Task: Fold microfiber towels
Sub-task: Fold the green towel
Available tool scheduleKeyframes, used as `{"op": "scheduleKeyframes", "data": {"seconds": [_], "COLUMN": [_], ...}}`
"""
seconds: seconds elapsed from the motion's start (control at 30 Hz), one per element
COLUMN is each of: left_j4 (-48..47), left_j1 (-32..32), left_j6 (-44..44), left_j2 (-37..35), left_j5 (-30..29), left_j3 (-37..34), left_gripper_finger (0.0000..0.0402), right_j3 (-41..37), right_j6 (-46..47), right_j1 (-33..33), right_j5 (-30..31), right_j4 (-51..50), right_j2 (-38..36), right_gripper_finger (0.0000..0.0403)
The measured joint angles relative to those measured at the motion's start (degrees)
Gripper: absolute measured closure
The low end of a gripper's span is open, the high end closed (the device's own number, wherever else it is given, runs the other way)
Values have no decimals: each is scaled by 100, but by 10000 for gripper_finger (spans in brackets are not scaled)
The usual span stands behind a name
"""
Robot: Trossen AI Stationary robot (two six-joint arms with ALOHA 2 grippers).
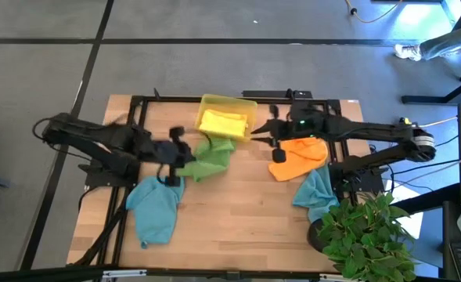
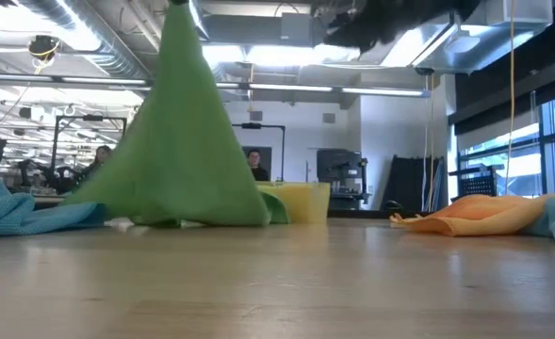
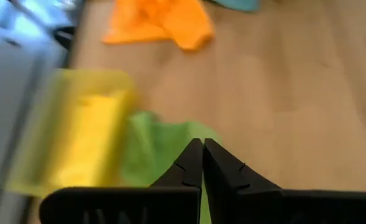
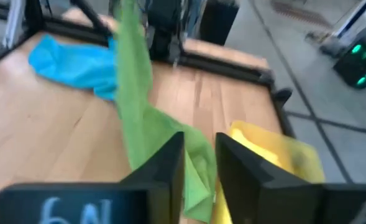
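Note:
My left gripper is shut on the green towel, which stands like a tent in the low view. My right gripper hangs open beside the yellow tray, fingers pointing toward the green towel's near end and apart from it. A yellow towel lies in the tray. The orange towel lies flat to the right. One teal towel lies bunched at the near left, and another at the near right. My left gripper pinches a raised point of the green towel between its two shut fingers, coming from above and slanting down; whether a corner or a fold is hidden by the fingers. The towel hangs slack below the hold. Its lower edge rests on the table.
A potted plant stands at the table's near right corner. Black frame rails run along the far edge and both sides. Bare wood lies between the two teal towels. People and desks show in the room beyond.

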Motion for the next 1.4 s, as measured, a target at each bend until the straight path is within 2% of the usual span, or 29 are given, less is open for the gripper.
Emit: {"op": "scheduleKeyframes", "data": {"seconds": [0.13, 0.23, 0.43, 0.63, 0.73, 0.87, 1.07, 1.27, 1.4], "left_j4": [100, 592, 2583, 2723, 2599, 2527, 2570, 2628, 2674], "left_j1": [-719, -1296, -2373, -2771, -2782, -2765, -2758, -2796, -2853], "left_j6": [-562, -960, -1108, -2238, -2576, -2575, -2558, -2580, -2597], "left_j2": [701, 1353, 2834, 3811, 3939, 3910, 3877, 3877, 3877], "left_j5": [206, 475, 1345, 1490, 1473, 1347, 1227, 1118, 1105], "left_j3": [-59, -187, -499, -502, -505, -505, -503, -503, -503], "left_gripper_finger": [402, 402, 401, 402, 402, 402, 402, 402, 402], "right_j3": [-20, -24, -24, -24, -24, -12, 694, 1916, 2735], "right_j6": [-68, -135, -302, -436, -445, -429, -443, -547, -705], "right_j1": [6, 71, 383, 704, 796, 847, 811, 791, 793], "right_j5": [-248, -604, -1051, -1050, -1042, -1038, -1038, -1084, -1079], "right_j4": [257, 461, 852, 1061, 1363, 2043, 2239, 1578, 833], "right_j2": [467, 809, 1452, 2114, 2471, 2988, 3924, 4844, 5400], "right_gripper_finger": [266, 251, 245, 245, 244, 244, 244, 239, 202]}}
